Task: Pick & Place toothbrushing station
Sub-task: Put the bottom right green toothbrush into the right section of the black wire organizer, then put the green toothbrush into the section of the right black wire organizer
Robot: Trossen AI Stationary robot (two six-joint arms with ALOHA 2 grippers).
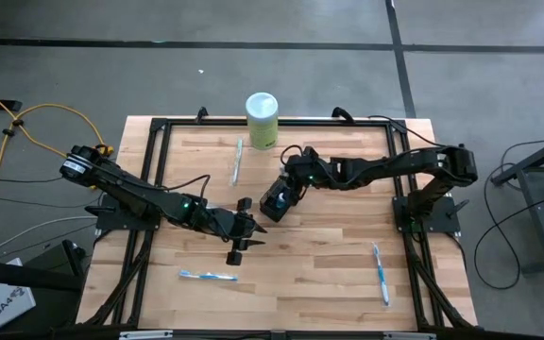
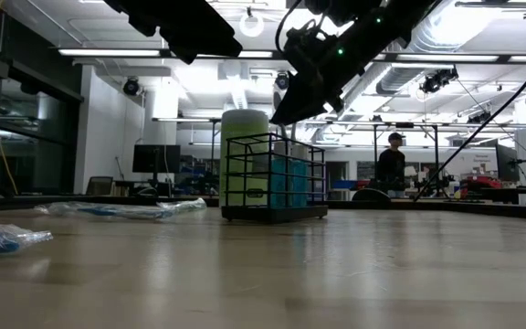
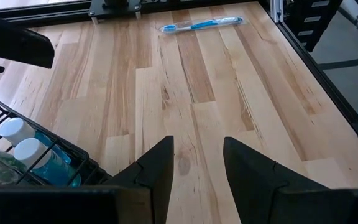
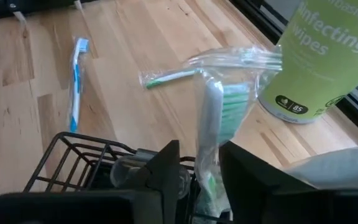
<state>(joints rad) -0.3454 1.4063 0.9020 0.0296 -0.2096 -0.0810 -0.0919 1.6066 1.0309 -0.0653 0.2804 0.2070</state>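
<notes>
Roughly, counts:
holder [image 1: 277,200]: one
toothbrushes on table [image 1: 382,273]: four
canister [image 1: 262,120]: one
right gripper [image 4: 197,163]: around bagged green toothbrush [image 4: 219,118], grip unclear
left gripper [image 3: 197,163]: released

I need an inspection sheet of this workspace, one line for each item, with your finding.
Surface: wooden table, dry.
Job's things: wire-mesh holder holds teal tubes; wrapped toothbrushes lie loose.
Clutter: green wipes canister at far edge.
Grippers: right gripper above holder, green wrapped toothbrush between its fingers; left gripper open, empty.
Cables: yellow cable on floor.
Surroundings: a person far behind.
</notes>
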